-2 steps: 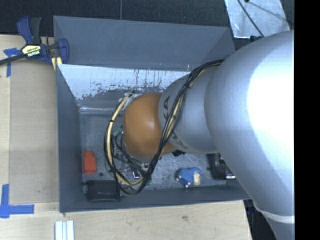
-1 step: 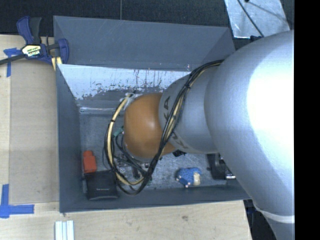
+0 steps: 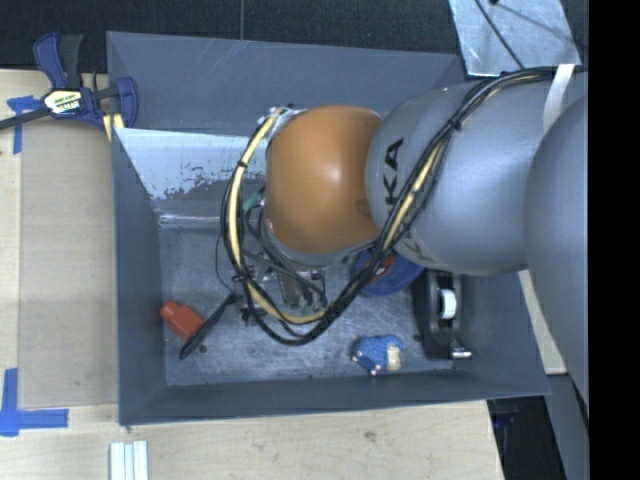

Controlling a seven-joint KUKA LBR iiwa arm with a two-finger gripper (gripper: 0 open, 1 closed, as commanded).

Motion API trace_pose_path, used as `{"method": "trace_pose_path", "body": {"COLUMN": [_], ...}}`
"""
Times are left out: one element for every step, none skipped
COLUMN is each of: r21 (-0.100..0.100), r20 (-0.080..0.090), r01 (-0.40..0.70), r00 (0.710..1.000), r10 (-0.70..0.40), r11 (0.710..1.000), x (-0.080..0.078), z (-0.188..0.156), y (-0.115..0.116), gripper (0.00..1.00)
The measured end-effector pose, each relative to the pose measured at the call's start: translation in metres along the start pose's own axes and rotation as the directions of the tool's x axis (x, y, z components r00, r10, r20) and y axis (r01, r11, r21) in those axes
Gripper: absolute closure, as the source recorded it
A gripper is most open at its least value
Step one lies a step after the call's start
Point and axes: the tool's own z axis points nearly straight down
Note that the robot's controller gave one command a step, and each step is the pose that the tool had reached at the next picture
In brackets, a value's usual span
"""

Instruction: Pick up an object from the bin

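Camera view: the gripper (image 3: 293, 290) sits below the arm's orange cover, low over the middle of the grey metal bin (image 3: 140, 288). Whether it is released or clenched cannot be told. Nearest it, to the left, lie a thin black rod (image 3: 205, 330) and a small red block (image 3: 180, 316), touching each other. A small blue-and-tan lump (image 3: 377, 353) lies near the front wall.

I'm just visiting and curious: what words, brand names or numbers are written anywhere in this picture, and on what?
"KA": black letters on the grey arm, turned sideways; the rest of the word is out of sight.
White patch on the black thing: too small to read.
Red piece and blue thing: no text I can make out.
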Motion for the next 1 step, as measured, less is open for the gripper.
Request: {"method": "trace_pose_path", "body": {"r21": [0.000], "r20": [0.002], "r01": [-0.012], "r00": [1.000], "r10": [0.012], "r11": [1.000], "x": [-0.0335], "z": [-0.1348], "y": [-0.0026], "gripper": [1.00]}}
